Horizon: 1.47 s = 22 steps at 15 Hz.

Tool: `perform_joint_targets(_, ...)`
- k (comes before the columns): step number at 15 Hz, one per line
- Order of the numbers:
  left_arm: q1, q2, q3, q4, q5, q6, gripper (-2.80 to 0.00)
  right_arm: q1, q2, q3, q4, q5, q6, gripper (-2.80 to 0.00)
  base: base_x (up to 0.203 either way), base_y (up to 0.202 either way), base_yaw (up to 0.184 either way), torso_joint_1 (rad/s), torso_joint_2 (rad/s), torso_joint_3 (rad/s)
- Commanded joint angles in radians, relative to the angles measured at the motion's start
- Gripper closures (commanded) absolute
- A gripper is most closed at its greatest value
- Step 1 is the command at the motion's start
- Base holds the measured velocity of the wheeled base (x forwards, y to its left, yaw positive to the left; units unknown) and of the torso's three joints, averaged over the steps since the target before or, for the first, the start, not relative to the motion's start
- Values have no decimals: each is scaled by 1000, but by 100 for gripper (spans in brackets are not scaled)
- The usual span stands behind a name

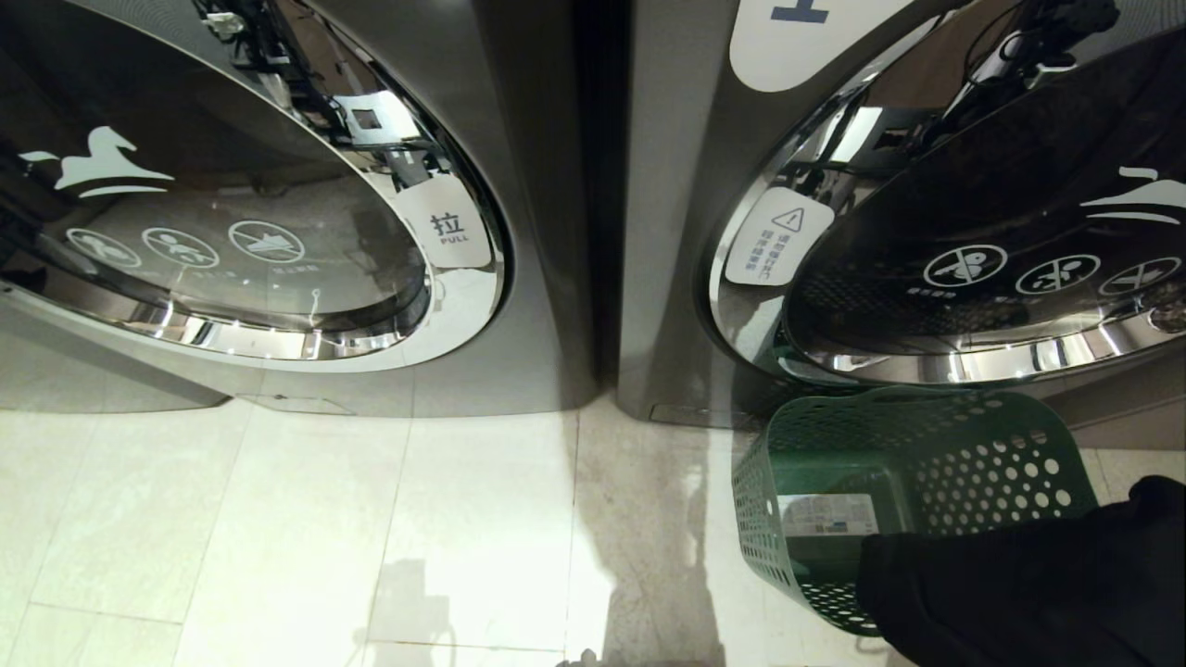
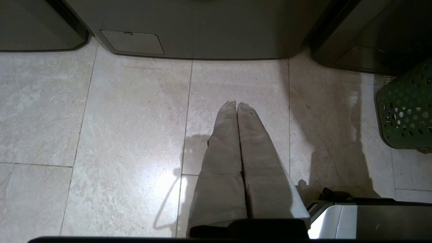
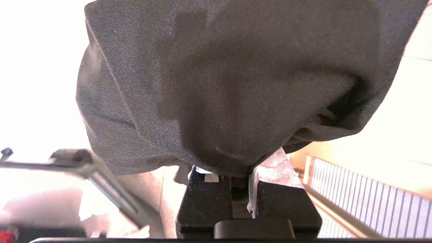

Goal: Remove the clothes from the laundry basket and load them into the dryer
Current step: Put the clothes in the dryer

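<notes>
Item: dark garment [image 3: 229, 84], pinched in the narrow grip of the right tool [image 3: 241, 189], bunched and hanging over the near corner of the green laundry basket [image 1: 927, 435]. Basket stood on the tiled floor [image 1: 371, 519], just before the right-hand dryer [image 1: 973, 232], whose door looked shut. Left tool [image 2: 236, 106] hung idle above the floor, fingers pressed together, holding nothing. Progress judged early: garment lifted, not yet loaded; door apparently yet to open.
</notes>
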Motion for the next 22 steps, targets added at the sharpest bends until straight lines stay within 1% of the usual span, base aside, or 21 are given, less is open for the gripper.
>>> perform_joint_targets(1,0,0,2,0,0,0,0,-27,-243,1,133,58,-23,0,0,0,0,0,0,0)
perform_joint_targets(3,0,0,2,0,0,0,0,-52,-351,0,192,88,-41,0,0,0,0,0,0,0)
perform_joint_targets(6,0,0,2,0,0,0,0,-62,-435,1,205,97,-37,0,0,0,0,0,0,0)
perform_joint_targets(14,-1,0,2,0,0,0,0,-63,-429,0,206,96,-3,0,0,0,0,0,0,0)
perform_joint_targets(22,-1,0,2,0,0,0,0,-64,-429,0,206,94,-5,0,0,0,0,0,0,0)
